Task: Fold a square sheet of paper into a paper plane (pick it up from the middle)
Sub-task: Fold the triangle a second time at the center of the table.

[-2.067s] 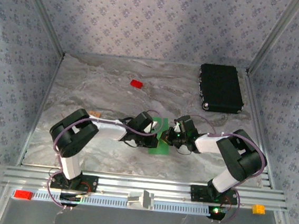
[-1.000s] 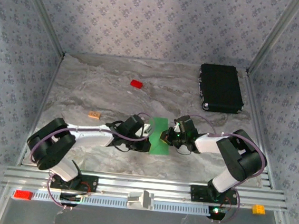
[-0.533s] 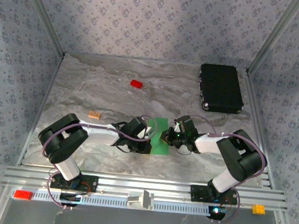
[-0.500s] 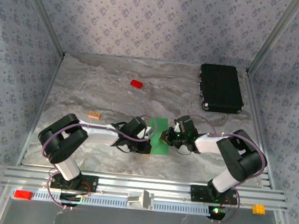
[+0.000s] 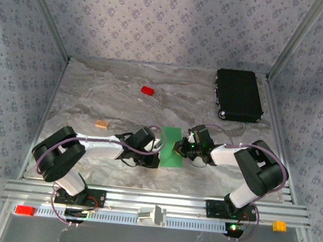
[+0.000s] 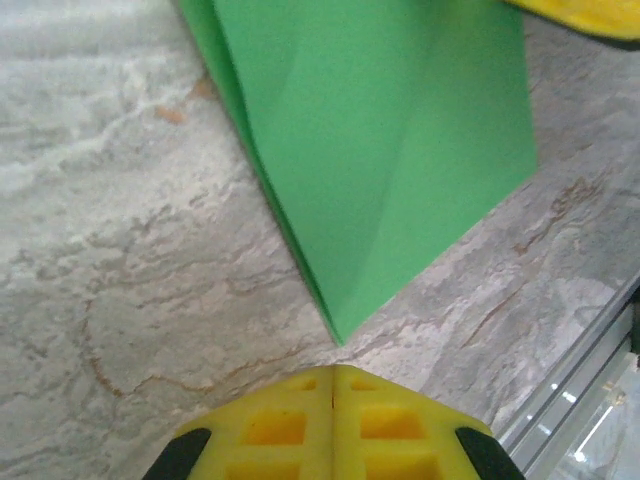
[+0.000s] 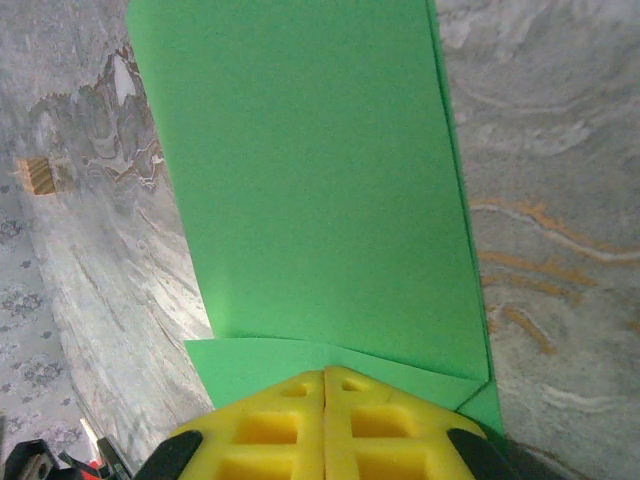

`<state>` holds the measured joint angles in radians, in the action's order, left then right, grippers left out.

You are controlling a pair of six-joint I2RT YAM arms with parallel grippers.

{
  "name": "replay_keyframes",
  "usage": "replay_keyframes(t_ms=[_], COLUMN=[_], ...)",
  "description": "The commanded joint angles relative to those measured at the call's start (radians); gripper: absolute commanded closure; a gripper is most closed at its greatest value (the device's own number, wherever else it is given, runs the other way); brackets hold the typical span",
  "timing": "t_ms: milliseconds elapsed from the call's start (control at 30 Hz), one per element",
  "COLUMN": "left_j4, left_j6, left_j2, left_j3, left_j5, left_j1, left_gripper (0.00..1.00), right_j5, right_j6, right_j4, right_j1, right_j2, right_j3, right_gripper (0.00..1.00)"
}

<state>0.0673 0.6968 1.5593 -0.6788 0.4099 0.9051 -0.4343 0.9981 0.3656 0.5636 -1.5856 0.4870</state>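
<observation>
The square sheet of paper (image 7: 310, 180), bright green and matte, lies flat, folded into a narrow rectangle (edges not quite matched). One end runs under the right gripper (image 7: 325, 375). A corner points at the left gripper (image 6: 333, 370), just apart.

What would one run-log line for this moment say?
green sheet: folded, on table | left claw: shut, just off its corner | right claw: shut, tips on the sheet

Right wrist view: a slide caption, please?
Shut right gripper on folded green sheet on marble table.
</observation>
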Motion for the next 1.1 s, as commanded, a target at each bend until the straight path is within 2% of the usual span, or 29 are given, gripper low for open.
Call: replay_keyframes(t_ms=[0, 200, 367, 600, 833, 900, 1067], left_j4=[-0.024, -0.061, -0.1, -0.168, -0.162, -0.157, -0.151], left_j6=[0.0, 0.002, 0.031, 0.076, 0.082, 0.08, 0.076], left_j2=[-0.008, 0.097, 0.18, 0.177, 0.177, 0.179, 0.177], left_j3=[-0.06, -0.137, -0.116, -0.016, -0.022, -0.025, -0.022], left_j5=[-0.02, -0.007, 0.032, 0.024, 0.011, 0.01, 0.012], left_j1=[-0.007, -0.017, -0.016, -0.017, -0.017, -0.016, -0.017], left_gripper=[0.97, 0.97, 1.0, 1.0, 1.0, 1.0, 1.0], right_j5=[0.056, 0.052, 0.036, 0.037, 0.071, 0.086, 0.058], right_j6=[-0.007, -0.008, -0.008, -0.007, 0.018, 0.032, 0.01], right_j4=[-0.118, -0.125, -0.126, -0.136, -0.135, -0.117, -0.085], right_j1=[-0.001, 0.0, -0.003, 0.022, 0.094, 0.086, -0.019], right_j2=[-0.01, -0.007, 0.005, 0.091, 0.036, 0.018, 0.026], right_j3=[-0.009, -0.003, 0.008, 0.026, 0.023, -0.003, -0.036], right_gripper=[0.93, 0.92, 0.92, 0.91, 0.91, 0.92, 0.92])
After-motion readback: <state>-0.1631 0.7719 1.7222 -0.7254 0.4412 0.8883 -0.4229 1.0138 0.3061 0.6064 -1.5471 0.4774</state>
